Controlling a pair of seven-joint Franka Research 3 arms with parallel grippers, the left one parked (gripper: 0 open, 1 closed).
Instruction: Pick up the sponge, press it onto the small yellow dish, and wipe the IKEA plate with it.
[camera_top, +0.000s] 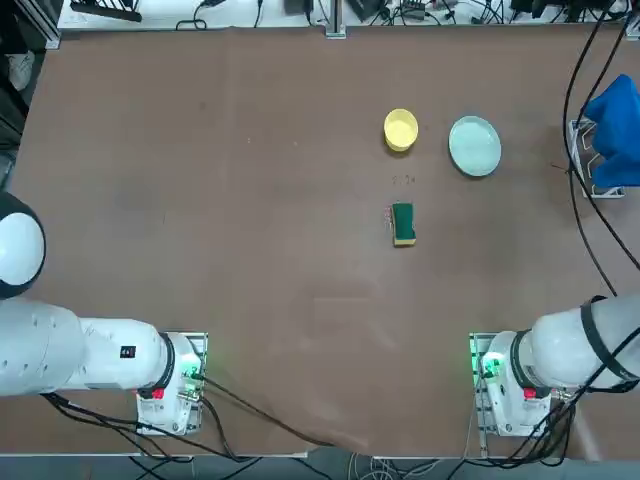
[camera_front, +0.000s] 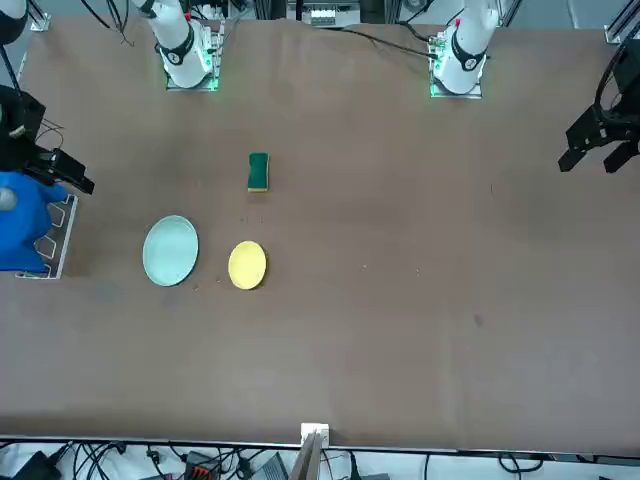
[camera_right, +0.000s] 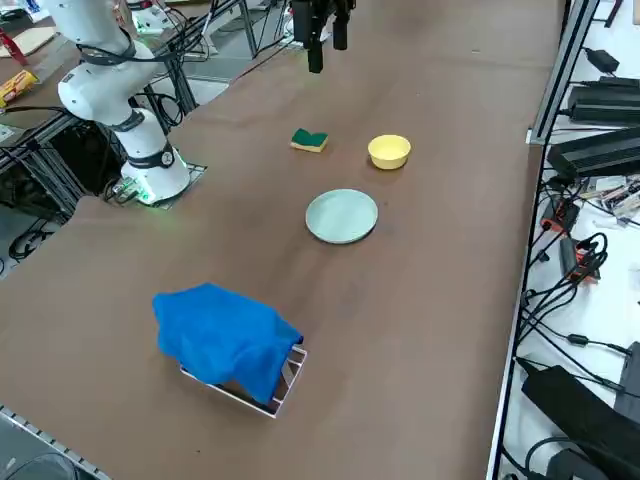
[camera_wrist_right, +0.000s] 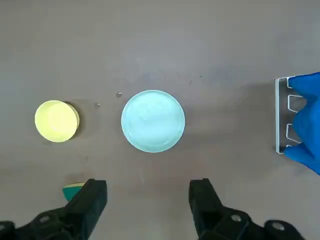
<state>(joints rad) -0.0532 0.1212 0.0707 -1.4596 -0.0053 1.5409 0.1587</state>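
Hovering high above the worktop (camera_top: 200, 200), the right end effector (camera_wrist_right: 147, 200) looks straight down with its two fingers spread wide apart and nothing between them — the gap frames bare brown surface just short of the pale IKEA plate (camera_wrist_right: 153, 120). The sponge (camera_top: 403, 224), green on top with a yellow underside, lies flat on the worktop on the robot's side of the small yellow dish (camera_top: 401, 130), apart from both dish and plate. In the wrist view only a corner of it peeks out beside one finger, so it sits off to the side of the end effector rather than under it. Its long axis runs roughly from the robot's side toward the far edge. The plate rests just beside the dish, on the robot's right. Such a layout fits either a sponge waiting to be picked up or one set down after wiping.
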